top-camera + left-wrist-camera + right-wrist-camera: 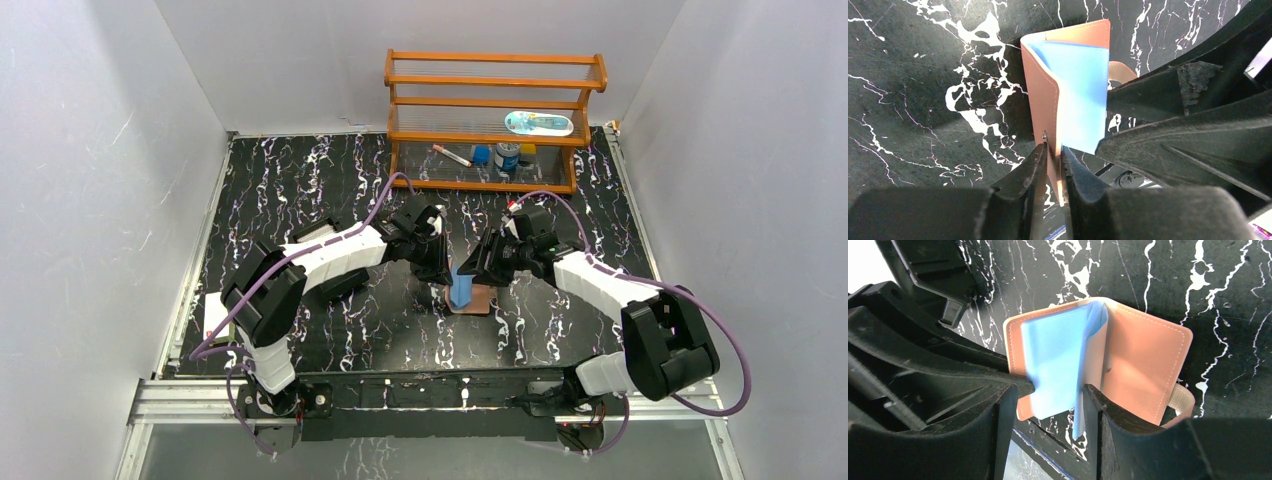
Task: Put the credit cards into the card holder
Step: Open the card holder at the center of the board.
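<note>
both arms are in at the middle of the black marbled table (300,190), wrists almost nose to nose over the card holder (1040,100). the tan leather holder lies open on the table right between them

left gripper (1053,162) first: jaws narrow, nearly together, pinching the near edge of one leather flap, and that flap stands up off the table. the holder's soft blue inner sleeve (1083,95) rests against the inside of that flap, sitting between the two halves of the holder with its near end sticking out past the leather

over to the right gripper (1048,399): jaws wide, one finger on each side of the holder's thin blue inner leaf, the leaf standing close to one finger. one of its fingers (1095,412) sits just beside the leaf's edge. the jaws are not pressing on the leaf, only bracketing it

from the right wrist view the other half of the holder lies flat, its strap tab (1180,400) poking out at the near side. a thin second blue edge shows beside the sleeve, the inner leaf seen edge-on

at the back of the table stands a wooden rack (495,70) with a few small items on its shelves, well apart from the arms, and a white sheet (213,315) lies at the table's left edge
</note>
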You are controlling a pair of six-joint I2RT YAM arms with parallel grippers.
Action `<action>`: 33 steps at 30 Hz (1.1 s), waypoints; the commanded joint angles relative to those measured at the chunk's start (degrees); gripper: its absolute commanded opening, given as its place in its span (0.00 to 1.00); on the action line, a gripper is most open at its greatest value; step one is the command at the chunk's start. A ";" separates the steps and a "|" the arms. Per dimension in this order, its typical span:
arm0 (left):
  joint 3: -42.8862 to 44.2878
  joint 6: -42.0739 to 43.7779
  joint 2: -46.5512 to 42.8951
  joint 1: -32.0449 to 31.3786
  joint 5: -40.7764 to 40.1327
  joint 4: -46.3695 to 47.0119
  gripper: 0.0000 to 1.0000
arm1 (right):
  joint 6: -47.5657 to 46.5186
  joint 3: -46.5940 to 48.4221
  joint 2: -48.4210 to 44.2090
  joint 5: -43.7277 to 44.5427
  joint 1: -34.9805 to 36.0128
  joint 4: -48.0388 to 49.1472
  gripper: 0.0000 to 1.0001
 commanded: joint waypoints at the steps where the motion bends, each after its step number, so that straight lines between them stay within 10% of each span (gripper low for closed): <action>1: 0.23 -0.03 -2.45 -0.49 0.42 -1.02 0.18 | -0.78 0.73 1.50 0.24 0.06 -0.16 0.58; 12: -0.16 -0.18 -1.84 -0.61 -3.87 -3.62 0.16 | -5.78 0.84 1.90 7.76 0.11 -6.47 0.36; 33: -3.54 -0.31 -1.02 -0.62 -11.18 -10.59 0.39 | -11.35 3.04 1.09 15.12 0.11 -14.94 0.34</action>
